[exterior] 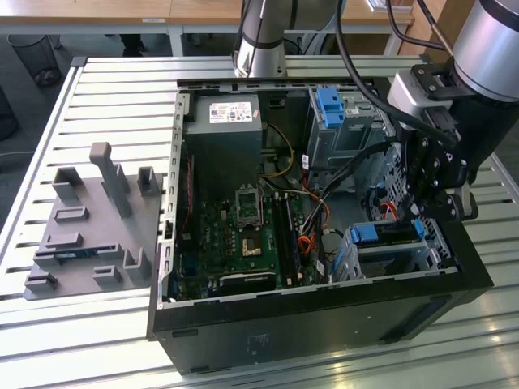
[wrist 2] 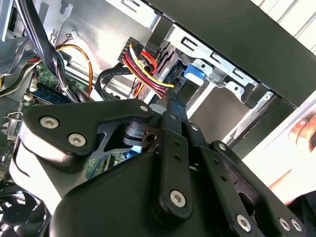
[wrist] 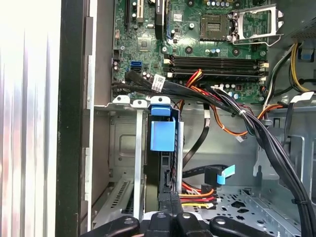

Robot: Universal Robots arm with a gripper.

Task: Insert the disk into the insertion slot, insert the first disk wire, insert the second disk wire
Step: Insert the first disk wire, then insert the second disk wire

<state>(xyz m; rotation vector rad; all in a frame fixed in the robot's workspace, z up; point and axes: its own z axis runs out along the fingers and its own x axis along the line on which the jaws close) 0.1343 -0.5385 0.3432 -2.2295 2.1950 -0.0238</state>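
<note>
While between the jaws, one disk wire (wrist 2: 145, 69).

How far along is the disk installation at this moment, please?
Done: the silver disk in its bright blue plastic carrier sits in the silver perforated metal insertion slot. In hand: the gripper, fingers apparently shut, holds the black plug of the red, yellow and black wire bundle at the disk's end. Left: that plug's seating is unclear, and the black cable with a light blue connector lies loose nearby.
</note>
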